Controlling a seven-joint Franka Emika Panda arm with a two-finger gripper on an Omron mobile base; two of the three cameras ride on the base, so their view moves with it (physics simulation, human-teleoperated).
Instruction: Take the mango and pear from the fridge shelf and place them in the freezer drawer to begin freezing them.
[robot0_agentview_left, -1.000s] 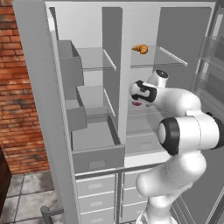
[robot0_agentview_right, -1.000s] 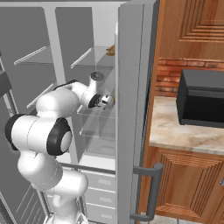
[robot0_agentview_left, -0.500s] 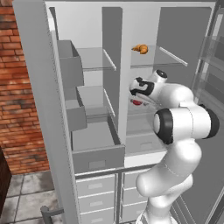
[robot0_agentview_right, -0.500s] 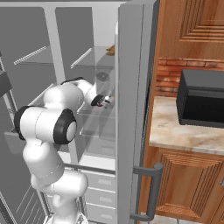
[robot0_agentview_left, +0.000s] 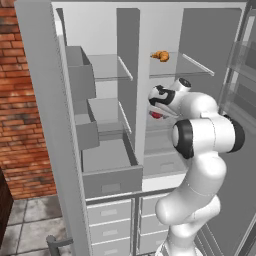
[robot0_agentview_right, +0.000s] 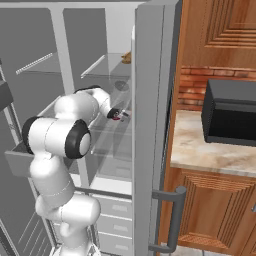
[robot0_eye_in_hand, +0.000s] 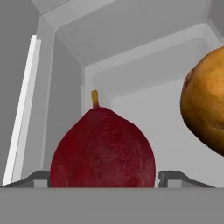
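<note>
pear (robot0_eye_in_hand: 103, 148) btwn gripper (robot0_eye_in_hand: 103, 178) fingertips, mango (robot0_eye_in_hand: 205, 113) beside

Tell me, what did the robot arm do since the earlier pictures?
The arm swung its elbow in closer to the fridge, and the claw moved up a little with the red pear. The pear has been grabbed. The croissant and open freezer drawer stayed put.

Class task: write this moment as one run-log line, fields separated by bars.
phase: lifting pear | gripper: closed on pear | mango: beside pear, untouched | freezer drawer: open
</note>
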